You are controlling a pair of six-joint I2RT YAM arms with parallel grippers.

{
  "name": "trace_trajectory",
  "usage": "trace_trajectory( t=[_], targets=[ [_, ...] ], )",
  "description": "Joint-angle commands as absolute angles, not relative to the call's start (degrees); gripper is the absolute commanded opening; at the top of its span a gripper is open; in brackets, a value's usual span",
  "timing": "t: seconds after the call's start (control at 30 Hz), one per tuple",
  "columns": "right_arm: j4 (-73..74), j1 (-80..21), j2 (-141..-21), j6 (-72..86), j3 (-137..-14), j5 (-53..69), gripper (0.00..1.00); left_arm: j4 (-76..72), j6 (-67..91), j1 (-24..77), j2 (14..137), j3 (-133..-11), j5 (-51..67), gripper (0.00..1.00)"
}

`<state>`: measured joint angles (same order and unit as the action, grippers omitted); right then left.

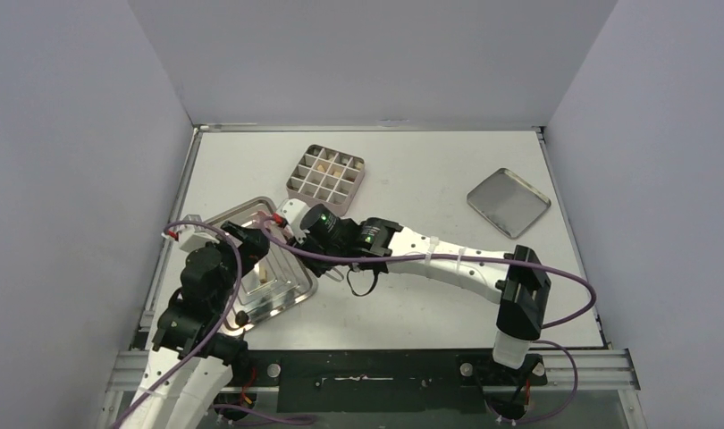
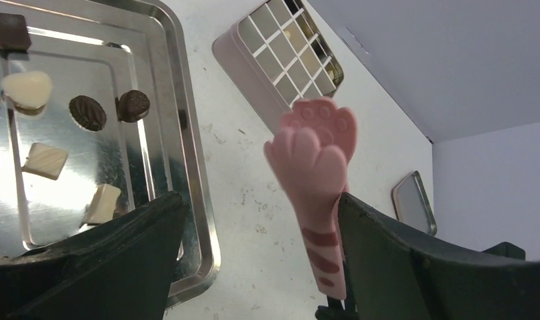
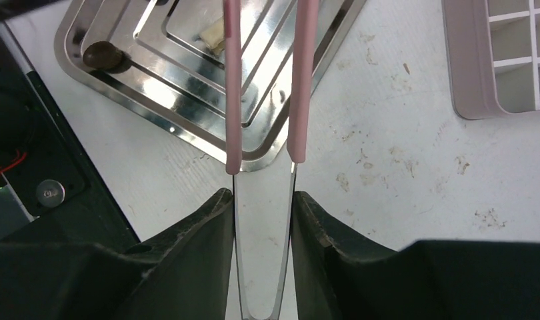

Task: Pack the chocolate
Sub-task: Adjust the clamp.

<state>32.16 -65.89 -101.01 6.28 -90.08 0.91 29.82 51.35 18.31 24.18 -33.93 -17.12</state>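
Note:
Several chocolate pieces lie on the silver stepped tray point(image 2: 187, 153): a white heart point(image 2: 29, 89), a dark oval point(image 2: 88, 112), a dark round point(image 2: 133, 105) and cream squares point(image 2: 46, 160). The right wrist view shows one dark round point(image 3: 102, 55) and one cream piece point(image 3: 213, 37). My right gripper point(image 3: 262, 197) is shut on metal tongs with pink sleeves point(image 3: 233, 100) that reach over the tray point(image 3: 187, 113); their tips show in the left wrist view. My left gripper point(image 2: 261, 200) is open beside the tray. The pink paws by its right finger are the tips of the tongs.
The gridded tin point(image 1: 327, 174) stands behind the tray point(image 1: 291, 286), with a few tan pieces in its back cells; it also shows in both wrist views point(image 2: 291, 47) point(image 3: 501, 60). Its lid point(image 1: 509, 201) lies upside down at the back right. Both arms crowd over the tray.

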Motion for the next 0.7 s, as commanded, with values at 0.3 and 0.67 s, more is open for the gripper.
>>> trace_trajectory(
  t=[0.3, 0.67],
  targets=[
    [25.92, -68.78, -93.15, 7.61, -86.74, -5.18, 0.33, 28.55, 53.71, 18.38, 32.98, -31.59, -17.71, 0.79],
    [16.48, -68.35, -89.05, 9.08, -78.54, -3.28, 0.33, 30.19, 53.74, 18.28, 32.52, -30.74, -17.63, 0.79]
  ],
)
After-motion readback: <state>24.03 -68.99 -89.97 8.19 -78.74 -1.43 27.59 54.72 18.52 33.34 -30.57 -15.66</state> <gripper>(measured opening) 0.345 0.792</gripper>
